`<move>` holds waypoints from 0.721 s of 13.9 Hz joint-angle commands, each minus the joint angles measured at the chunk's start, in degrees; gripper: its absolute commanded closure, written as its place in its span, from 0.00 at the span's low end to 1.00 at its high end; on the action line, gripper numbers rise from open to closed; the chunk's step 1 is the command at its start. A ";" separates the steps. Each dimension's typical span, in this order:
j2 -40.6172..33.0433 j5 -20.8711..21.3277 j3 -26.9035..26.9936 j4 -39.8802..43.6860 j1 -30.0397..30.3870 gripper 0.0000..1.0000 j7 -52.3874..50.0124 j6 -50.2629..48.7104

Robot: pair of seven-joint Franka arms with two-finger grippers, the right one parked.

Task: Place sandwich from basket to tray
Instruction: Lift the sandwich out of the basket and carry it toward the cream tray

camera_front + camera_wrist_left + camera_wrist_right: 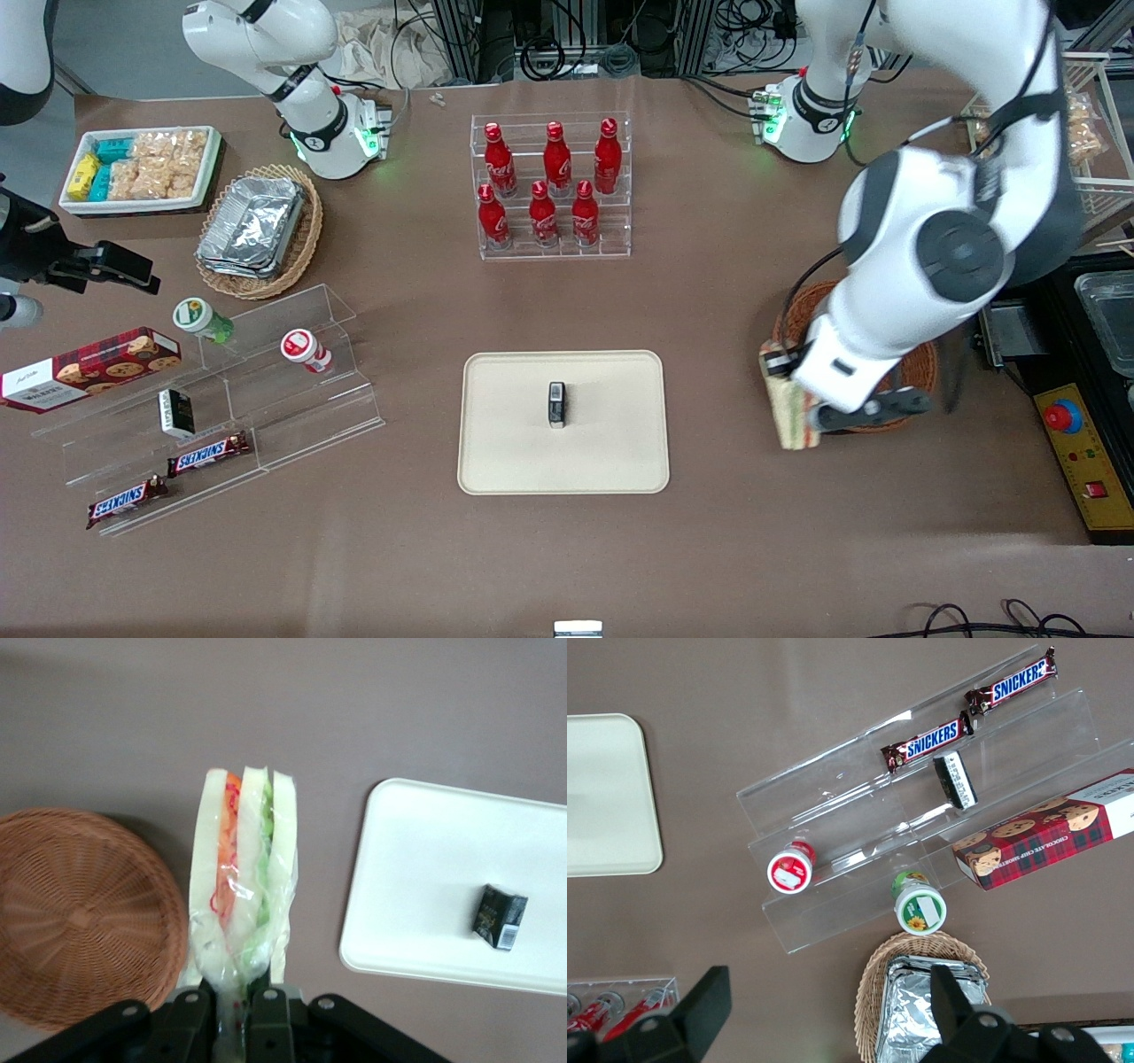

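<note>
**Observer:** Why is the arm hanging out at that end of the table?

**Operator:** I've got the left arm's gripper (864,412) over the edge of the reddish-brown wicker basket (921,363), at the rim that faces the tray. Its jaws are clamped on the plastic-wrapped wedge sandwich (791,403), pinching the narrow end so the wedge hangs clear, filling layers edge-on to the wrist camera. My read is that I'm in the carry step: the sandwich looks out of the basket, over bare table between basket and tray.

**Observer:** And the target?

**Operator:** The cream tray (496,461), at about nine o'clock from the gripper in the front view and well apart from it. A small dark box (556,404) sits near its middle, so I'd judge the set-down should aim for the bare part of the tray toward the working arm's end.

**Observer:** What about the surface and everything else?

**Operator:** It's a brown matte tabletop (709,549). At twelve o'clock from the tray, a clear rack of red bottles (551,186). Toward the parked arm's end, a clear stepped display (266,390) with two small lidded cups and Snickers bars (208,454), a tan basket of foil containers (257,230), a white bin of snacks (142,168), and a cookie box (89,368). None of it lies between gripper and tray.
</note>
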 commanded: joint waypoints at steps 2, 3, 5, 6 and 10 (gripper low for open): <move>8.07 -1.17 -4.01 4.31 0.50 1.00 0.88 5.57; 9.39 -1.26 -4.80 4.13 0.50 1.00 0.79 7.07; 11.41 -1.08 -6.47 4.04 0.50 1.00 1.49 10.75; 12.73 -1.08 -7.09 4.04 0.50 1.00 0.71 12.95; 17.22 -1.00 -7.62 4.13 -1.69 1.00 -0.26 18.15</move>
